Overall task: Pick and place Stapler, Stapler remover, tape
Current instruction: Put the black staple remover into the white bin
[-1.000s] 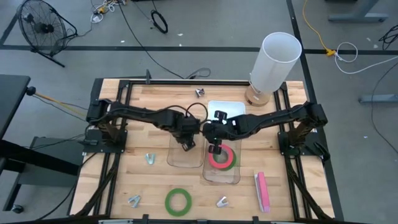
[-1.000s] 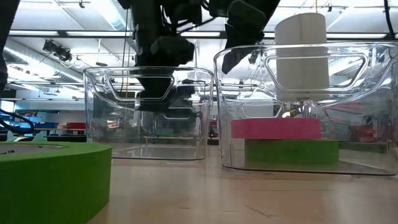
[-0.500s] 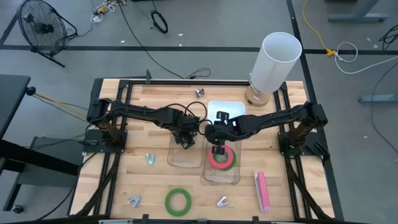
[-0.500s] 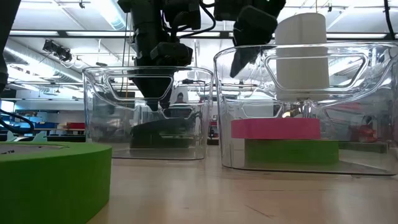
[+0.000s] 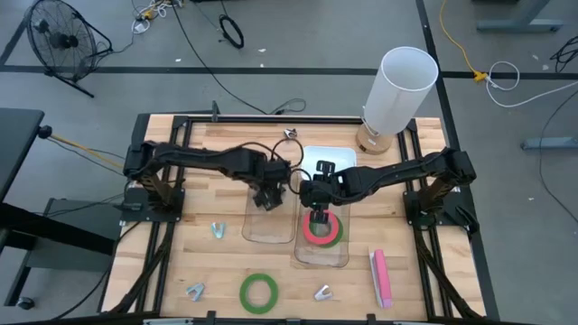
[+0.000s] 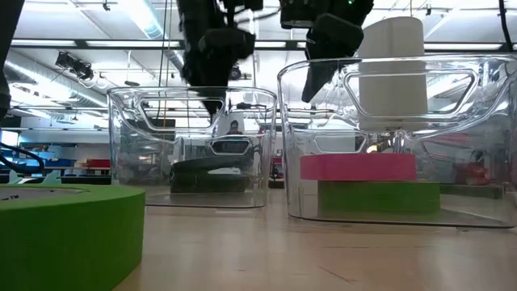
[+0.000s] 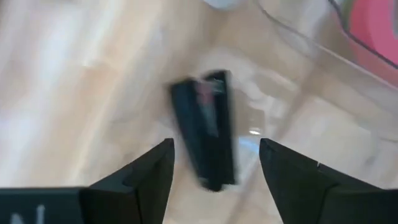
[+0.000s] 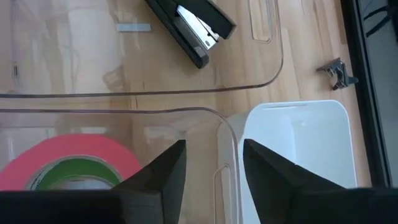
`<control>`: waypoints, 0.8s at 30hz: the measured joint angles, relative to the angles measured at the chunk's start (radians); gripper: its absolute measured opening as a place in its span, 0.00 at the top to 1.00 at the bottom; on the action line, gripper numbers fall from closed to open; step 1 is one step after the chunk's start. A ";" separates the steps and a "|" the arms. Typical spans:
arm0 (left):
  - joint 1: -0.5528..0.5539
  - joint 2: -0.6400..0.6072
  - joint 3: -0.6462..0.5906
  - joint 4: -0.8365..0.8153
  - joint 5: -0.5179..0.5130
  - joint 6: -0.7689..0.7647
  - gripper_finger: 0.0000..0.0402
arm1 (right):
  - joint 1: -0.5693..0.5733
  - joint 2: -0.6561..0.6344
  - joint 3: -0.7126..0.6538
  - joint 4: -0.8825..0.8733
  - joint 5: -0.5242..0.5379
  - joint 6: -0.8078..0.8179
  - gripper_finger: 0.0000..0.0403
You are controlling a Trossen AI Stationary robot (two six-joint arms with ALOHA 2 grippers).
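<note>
A black stapler (image 7: 205,134) lies flat on the floor of the left clear bin (image 5: 269,226), and it also shows low in that bin (image 6: 210,171). My left gripper (image 7: 214,168) hangs open above it with nothing between its fingers, over the bin's back half (image 5: 267,197). The right clear bin (image 5: 339,255) holds a red-pink tape roll (image 6: 358,167) stacked on a green tape roll (image 6: 378,196). My right gripper (image 5: 318,215) hovers open and empty over that bin's back end. Another green tape roll (image 5: 259,292) lies on the table at the front. A pink stapler (image 5: 380,277) lies front right.
Staple removers lie at the left (image 5: 218,230), front left (image 5: 195,291), front centre (image 5: 322,292) and back (image 5: 290,134). A white tray (image 5: 330,158) sits behind the right bin. A tall white cylinder (image 5: 397,95) stands at the back right.
My left gripper opened and let the black stapler go into the left bin, then rose above the bin's rim. The right gripper moved only slightly.
</note>
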 joint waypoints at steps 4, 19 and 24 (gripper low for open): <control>0.056 -0.019 0.086 -0.058 -0.134 0.083 0.43 | -0.001 0.000 0.000 -0.005 0.000 0.001 0.60; 0.541 -0.009 0.013 0.291 0.161 0.370 0.54 | 0.022 0.001 0.000 -0.037 -0.009 0.014 0.60; 0.629 0.004 -0.070 0.529 0.288 0.386 0.56 | 0.020 0.001 0.000 -0.035 -0.008 -0.012 0.60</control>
